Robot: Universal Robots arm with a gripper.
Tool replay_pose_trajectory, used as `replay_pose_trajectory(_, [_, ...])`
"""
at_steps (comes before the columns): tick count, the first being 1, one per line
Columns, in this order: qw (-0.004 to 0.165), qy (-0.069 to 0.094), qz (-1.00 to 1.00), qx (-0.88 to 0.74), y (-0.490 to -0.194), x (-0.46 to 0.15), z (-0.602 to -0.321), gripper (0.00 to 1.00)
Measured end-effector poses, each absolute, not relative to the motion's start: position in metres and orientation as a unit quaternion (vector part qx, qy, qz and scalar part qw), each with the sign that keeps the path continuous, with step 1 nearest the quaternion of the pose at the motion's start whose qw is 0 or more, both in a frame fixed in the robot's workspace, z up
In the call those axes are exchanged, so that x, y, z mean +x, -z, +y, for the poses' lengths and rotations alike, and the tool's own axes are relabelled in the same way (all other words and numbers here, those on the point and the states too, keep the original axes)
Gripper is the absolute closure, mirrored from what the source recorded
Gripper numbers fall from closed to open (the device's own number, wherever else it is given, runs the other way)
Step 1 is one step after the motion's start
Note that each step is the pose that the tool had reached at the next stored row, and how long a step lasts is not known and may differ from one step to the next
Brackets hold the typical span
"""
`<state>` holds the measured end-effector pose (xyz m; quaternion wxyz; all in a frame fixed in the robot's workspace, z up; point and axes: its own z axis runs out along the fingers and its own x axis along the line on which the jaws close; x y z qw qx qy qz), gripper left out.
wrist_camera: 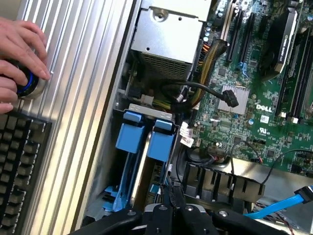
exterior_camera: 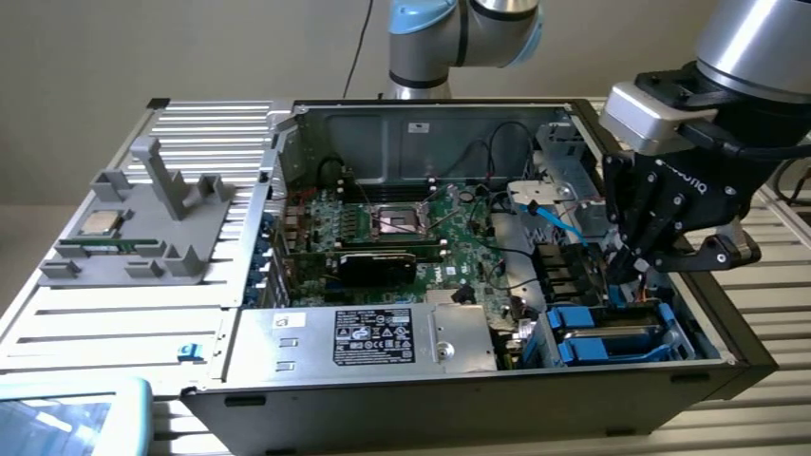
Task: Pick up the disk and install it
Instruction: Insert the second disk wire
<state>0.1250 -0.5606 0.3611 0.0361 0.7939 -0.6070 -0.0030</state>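
The disk (exterior_camera: 609, 334), seen as a silver-grey slab in a bright blue carrier, is sitting in the drive bay at the front corner of the open computer case (exterior_camera: 443, 399), on the exterior view's right. In the wrist view the disk (wrist_camera: 146, 139) is being shown edge-on, its two blue carrier tabs standing side by side in the bay beside the case wall.

The tool (exterior_camera: 630, 271) is being held just above the bay, fingers pressed together with nothing between them; its black fingertips (wrist_camera: 172, 196) are lying just beside the blue carrier, though whether they are touching it cannot be told.

Further into the case, a green motherboard (exterior_camera: 405, 233) is lying flat, and a silver box with a black label (exterior_camera: 367, 337) is sitting along the front edge. A grey holder (exterior_camera: 140, 228) carrying a small square chip (exterior_camera: 99, 222) is standing on the slatted bench (exterior_camera: 114, 323) beside the case. In the wrist view a person's hand (wrist_camera: 19, 54) is resting on a round blue-ringed knob (wrist_camera: 27, 84) next to a dark keyboard (wrist_camera: 17, 161).
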Motion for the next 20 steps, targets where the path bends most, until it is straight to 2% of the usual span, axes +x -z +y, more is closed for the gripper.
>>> replay_pose_trajectory(20, [0.033,-0.001,-0.453,0.891,-0.36,0.125,-0.5605,0.89])
